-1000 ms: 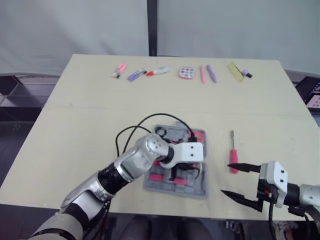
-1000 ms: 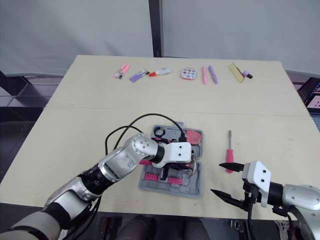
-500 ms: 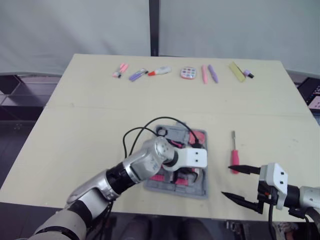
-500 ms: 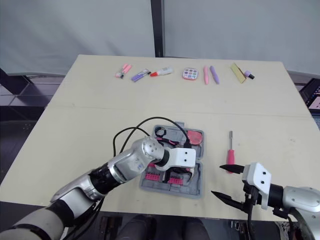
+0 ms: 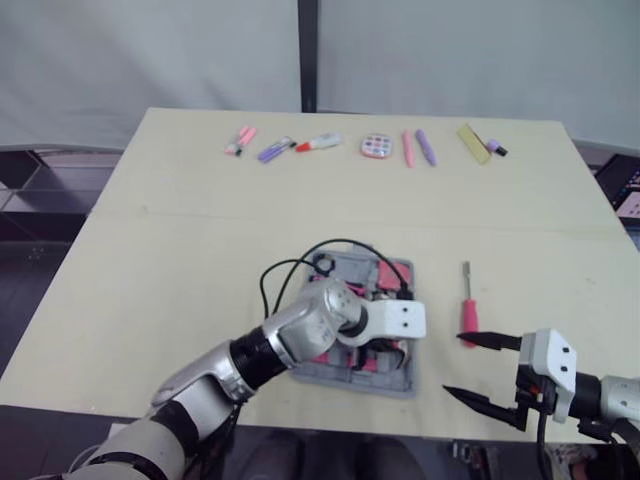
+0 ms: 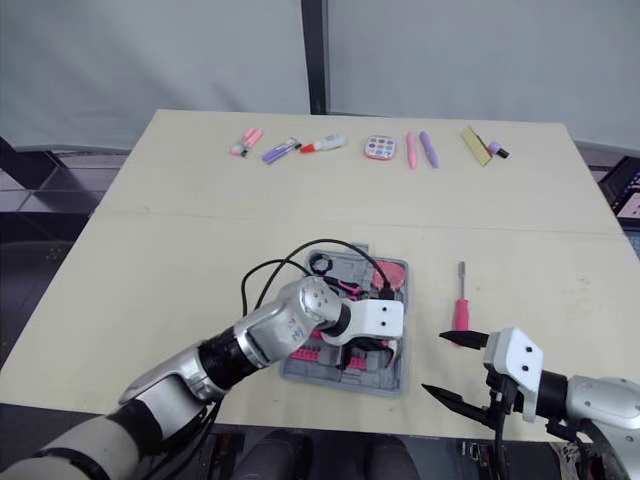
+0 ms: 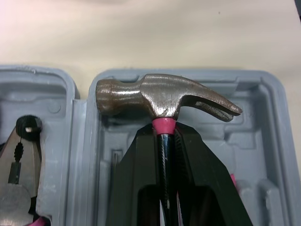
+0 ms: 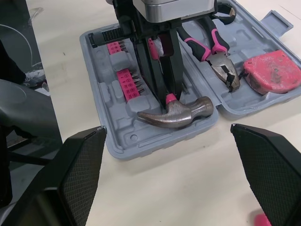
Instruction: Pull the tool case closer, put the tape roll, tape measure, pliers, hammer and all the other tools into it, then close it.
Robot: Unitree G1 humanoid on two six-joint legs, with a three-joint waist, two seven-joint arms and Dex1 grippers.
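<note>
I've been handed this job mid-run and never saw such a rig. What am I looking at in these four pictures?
This is a two-armed humanoid robot. The two wide pictures come from cameras in its head, looking down on a table; its left arm shows on the left. The two close-ups come from a camera on each wrist. The left tool is shut on the hammer just below its head, which sits in the open grey tool case. In the case's other half lie pliers and a pink tape measure. The right tool hangs open near the table's front edge, close to a pink screwdriver lying outside the case. Along the far edge lie markers.
</note>
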